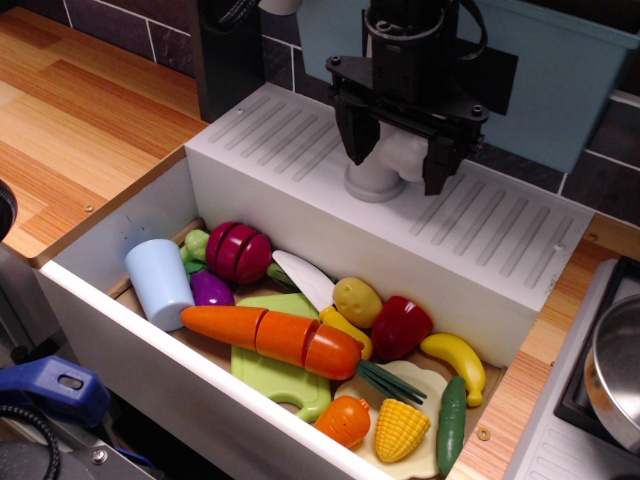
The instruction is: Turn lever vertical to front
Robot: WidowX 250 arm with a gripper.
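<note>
The black claw (399,160) hangs straight down over the ribbed white ledge (300,140) behind the sink, its two dark fingers (355,135) spread apart and standing on either side of the toy faucet (375,178), so it is open and grips nothing. Between those fingers sits the light grey lever (408,152), a short rounded handle on the bulbous knob at the faucet's side; whether either finger touches it cannot be told. The faucet's round base rests on the ledge just below. In front of the ledge lies the white sink basin (150,330), crowded with toy food: a pale blue cup (160,282) at the left end, a purple cabbage (238,252) beside it, a long orange carrot (270,335) lying across a green cutting board (275,375), a white knife (305,278), a red pepper (402,326), a yellow banana (458,362), a corn cob (402,430) and a green cucumber (452,424). The wooden desk (70,130) spreads to the left, and a steel pot (615,370) sits at the right edge.
</note>
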